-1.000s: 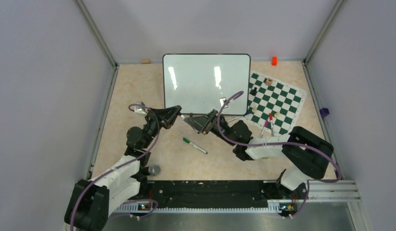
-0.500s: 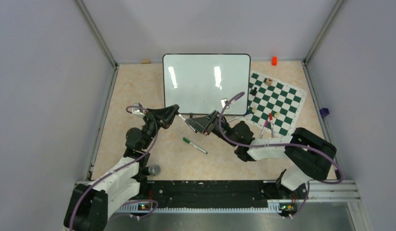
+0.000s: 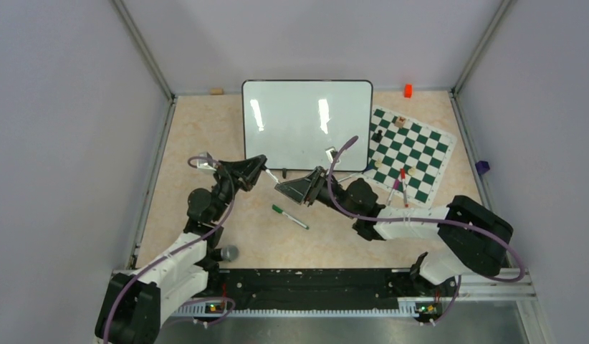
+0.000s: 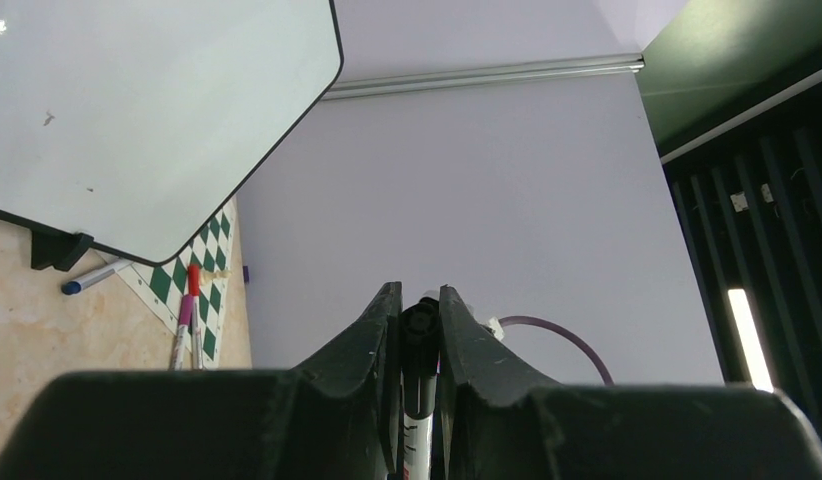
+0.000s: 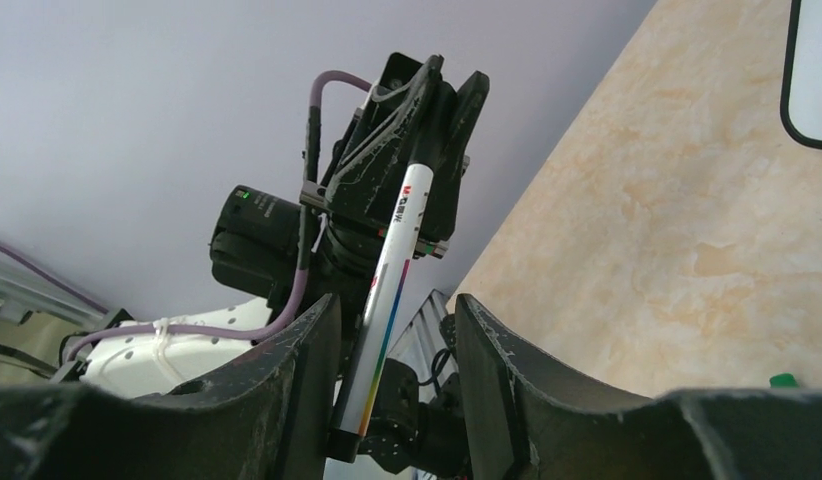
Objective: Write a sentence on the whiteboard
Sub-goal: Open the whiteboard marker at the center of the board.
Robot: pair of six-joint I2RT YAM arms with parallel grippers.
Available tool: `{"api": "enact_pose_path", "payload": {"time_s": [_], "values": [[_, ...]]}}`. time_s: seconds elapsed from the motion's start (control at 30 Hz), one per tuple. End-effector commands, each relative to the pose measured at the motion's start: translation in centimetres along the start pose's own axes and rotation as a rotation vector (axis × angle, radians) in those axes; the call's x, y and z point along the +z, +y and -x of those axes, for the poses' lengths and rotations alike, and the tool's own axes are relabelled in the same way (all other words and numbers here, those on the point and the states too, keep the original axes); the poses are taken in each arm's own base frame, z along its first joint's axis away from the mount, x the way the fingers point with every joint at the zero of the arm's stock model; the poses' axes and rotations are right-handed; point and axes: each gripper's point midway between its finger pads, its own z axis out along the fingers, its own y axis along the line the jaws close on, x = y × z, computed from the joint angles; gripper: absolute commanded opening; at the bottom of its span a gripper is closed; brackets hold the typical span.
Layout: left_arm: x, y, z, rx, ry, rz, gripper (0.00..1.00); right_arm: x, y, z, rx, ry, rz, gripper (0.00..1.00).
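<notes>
We see the whiteboard [image 3: 306, 125] propped at the back of the tan table, its glossy face showing two bright glare streaks from above and, in the left wrist view [image 4: 137, 100], a few tiny dark specks. Just in front of its near edge, toward the left corner, the left gripper [image 3: 257, 169] is clamped on a white marker [image 3: 272, 174]; its own camera shows both fingers pressed against its black cap. Facing it, in front of the middle of that same edge, the right gripper [image 3: 284, 188] has its jaws spread. In its wrist view [image 5: 395, 310] the white marker [image 5: 392, 245] runs down into the gap between them, closer to one finger, with neither finger closed on it. Further in front of the whiteboard a green marker [image 3: 289, 217] lies flat on the table. To the right of the whiteboard, touching its lower right corner, lies the green-and-white chess mat [image 3: 413, 154] with a red marker [image 3: 403, 179] and a pink marker [image 3: 393, 191] lying on its near part. The left wrist view also shows a blue marker [image 4: 92, 279] lying beside the whiteboard's black foot [image 4: 57, 250].
</notes>
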Motion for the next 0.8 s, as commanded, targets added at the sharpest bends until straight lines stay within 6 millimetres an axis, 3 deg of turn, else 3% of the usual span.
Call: {"api": "enact_pose_path", "payload": {"time_s": [0.0, 0.07, 0.13, 0.17, 0.27, 0.57, 0.67, 0.77], "values": [[0.5, -2.9, -0.2, 0.043, 0.011, -0.080, 0.00, 0.4, 1.8, 0.6, -0.023, 0.004, 0.024, 0.43], [0.5, -2.9, -0.4, 0.053, 0.019, -0.078, 0.00, 0.3, 1.6, 0.7, -0.023, 0.008, 0.007, 0.36], [0.4, -3.0, -0.2, 0.073, 0.007, -0.083, 0.00, 0.1, 1.2, 0.6, -0.021, 0.014, -0.024, 0.08], [0.2, -2.8, 0.1, 0.073, -0.010, -0.080, 0.00, 0.0, 1.1, 0.5, -0.021, 0.021, -0.029, 0.00], [-0.1, -2.2, 0.6, 0.069, -0.046, -0.042, 0.00, -0.4, 1.3, 0.3, -0.022, 0.044, -0.023, 0.00], [-0.9, -0.9, -2.8, 0.123, 0.206, 0.095, 0.46, -1.6, 2.1, 0.5, -0.032, 0.276, 0.062, 0.00], [-1.3, -0.4, -3.8, 0.107, 0.322, 0.115, 0.51, -2.6, 1.4, 0.2, -0.069, 0.351, 0.036, 0.00], [-1.7, -0.3, -5.0, 0.085, 0.428, 0.100, 0.50, -3.5, 0.7, 0.5, -0.128, 0.400, -0.022, 0.00]]}}
